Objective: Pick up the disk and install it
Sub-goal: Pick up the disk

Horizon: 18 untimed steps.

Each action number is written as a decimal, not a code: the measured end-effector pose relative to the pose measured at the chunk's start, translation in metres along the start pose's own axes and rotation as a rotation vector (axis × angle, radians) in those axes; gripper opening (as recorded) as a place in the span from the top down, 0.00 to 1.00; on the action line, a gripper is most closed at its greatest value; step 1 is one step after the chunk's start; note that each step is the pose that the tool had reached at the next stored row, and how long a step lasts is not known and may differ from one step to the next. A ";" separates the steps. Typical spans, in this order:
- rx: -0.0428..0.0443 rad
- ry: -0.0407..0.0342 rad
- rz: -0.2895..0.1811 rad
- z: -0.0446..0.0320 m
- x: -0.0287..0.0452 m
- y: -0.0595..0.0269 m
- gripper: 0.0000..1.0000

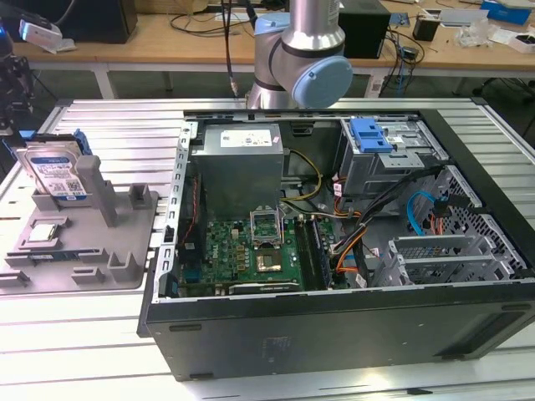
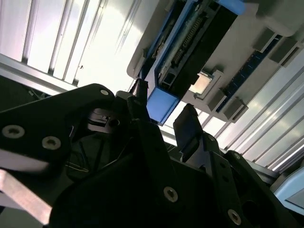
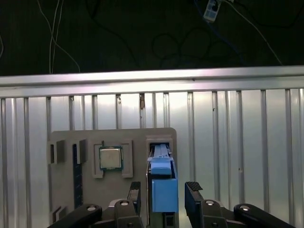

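Slatted table [image 1: 100, 125] holds open PC case [image 1: 334, 334] and, at exterior view's left, grey tray [image 1: 50, 276]. Disk [image 1: 57, 171] stands upright in a tray slot. Gripper [image 3: 164, 186] is over disk's blue frame edge, jaws apart, one finger per side w/ gaps, not clamped. CPU [image 3: 109, 157] sits in tray just beside disk.
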State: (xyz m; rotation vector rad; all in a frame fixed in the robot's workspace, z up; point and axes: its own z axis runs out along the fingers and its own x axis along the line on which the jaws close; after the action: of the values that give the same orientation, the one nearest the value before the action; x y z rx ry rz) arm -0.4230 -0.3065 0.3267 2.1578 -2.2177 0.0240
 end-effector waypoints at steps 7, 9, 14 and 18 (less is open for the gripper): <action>0.0003 0.0003 -0.010 0.0062 -0.0003 0.0007 0.50; 0.0005 0.0003 -0.012 0.0079 -0.0003 0.0016 0.50; 0.0009 0.0005 -0.020 0.0114 -0.0005 0.0016 0.50; 0.0011 0.0006 -0.026 0.0129 -0.0005 0.0016 0.50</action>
State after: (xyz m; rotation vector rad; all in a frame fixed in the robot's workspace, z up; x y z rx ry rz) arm -0.4249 -0.3065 0.3138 2.1863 -2.1899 0.0249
